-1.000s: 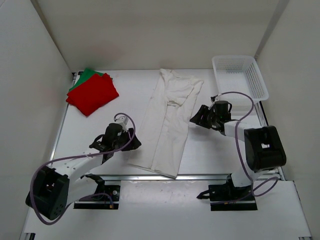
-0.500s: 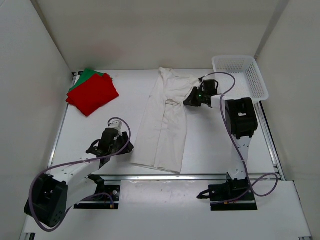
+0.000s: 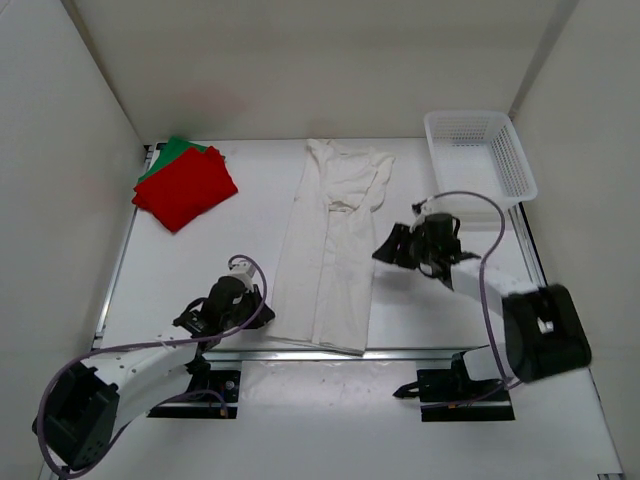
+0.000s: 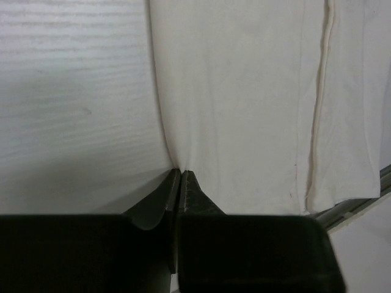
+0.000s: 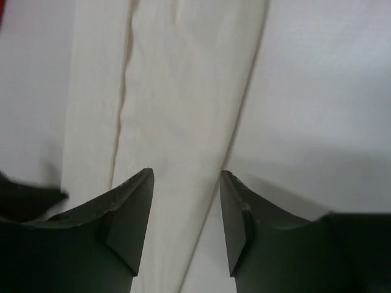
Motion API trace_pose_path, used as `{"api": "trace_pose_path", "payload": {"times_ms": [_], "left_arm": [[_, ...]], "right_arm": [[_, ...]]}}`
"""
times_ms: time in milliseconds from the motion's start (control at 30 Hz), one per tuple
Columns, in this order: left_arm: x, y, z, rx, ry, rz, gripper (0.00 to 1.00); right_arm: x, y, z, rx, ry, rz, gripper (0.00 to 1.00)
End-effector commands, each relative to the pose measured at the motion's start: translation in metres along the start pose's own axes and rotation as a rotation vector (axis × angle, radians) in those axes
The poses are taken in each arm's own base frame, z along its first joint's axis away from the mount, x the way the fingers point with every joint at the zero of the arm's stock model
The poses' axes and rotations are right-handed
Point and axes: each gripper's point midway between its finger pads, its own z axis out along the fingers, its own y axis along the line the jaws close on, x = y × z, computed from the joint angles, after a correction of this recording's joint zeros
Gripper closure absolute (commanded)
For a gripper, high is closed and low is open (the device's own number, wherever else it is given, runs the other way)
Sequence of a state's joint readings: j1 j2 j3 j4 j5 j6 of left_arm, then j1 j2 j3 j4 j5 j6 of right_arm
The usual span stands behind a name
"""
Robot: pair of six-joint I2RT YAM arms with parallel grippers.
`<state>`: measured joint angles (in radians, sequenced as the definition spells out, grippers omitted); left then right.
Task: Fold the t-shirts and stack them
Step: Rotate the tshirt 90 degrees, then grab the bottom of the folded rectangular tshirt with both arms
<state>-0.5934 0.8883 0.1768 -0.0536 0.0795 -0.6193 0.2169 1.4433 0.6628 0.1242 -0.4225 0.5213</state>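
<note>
The white t-shirt (image 3: 335,240) lies as a long narrow strip down the middle of the table, collar at the far end. My left gripper (image 3: 263,302) is at its left edge near the hem. In the left wrist view the jaws (image 4: 181,175) are shut, and the white t-shirt (image 4: 244,91) puckers into their tips. My right gripper (image 3: 384,248) stands open at the strip's right side. In the right wrist view its fingers (image 5: 186,178) straddle the right edge of the white t-shirt (image 5: 183,79). The red t-shirt (image 3: 186,187) lies folded on the green t-shirt (image 3: 168,153) at the far left.
A white mesh basket (image 3: 480,150) stands at the far right corner. The metal rail of the table's near edge (image 3: 300,352) runs just below the shirt's hem. White walls close in the left, far and right sides.
My left gripper slid toward the near edge and shut on the shirt's left edge. My right gripper reached up to the sleeve, pushed it inward, then came back down open; the strip is straighter.
</note>
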Motion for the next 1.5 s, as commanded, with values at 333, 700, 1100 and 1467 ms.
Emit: {"api": "trace_pose_path", "payload": {"times_ms": [333,700,1100,1467], "left_arm": [[0.042,-0.021,-0.021,0.058,0.207,0.047,0.62],[0.049,-0.02,-0.027,0.026,0.282,0.09,0.3],[0.063,-0.029,-0.043,0.049,0.374,0.1,0.32],[0.075,-0.024,-0.046,0.032,0.418,0.092,0.49]], "right_arm": [[0.179,0.025,-0.1,-0.08,0.239,0.031,0.58],[0.224,0.01,-0.107,0.011,0.394,-0.012,0.55],[0.252,0.017,-0.114,-0.018,0.487,-0.002,0.54],[0.255,0.036,-0.107,-0.119,0.492,0.044,0.69]]}}
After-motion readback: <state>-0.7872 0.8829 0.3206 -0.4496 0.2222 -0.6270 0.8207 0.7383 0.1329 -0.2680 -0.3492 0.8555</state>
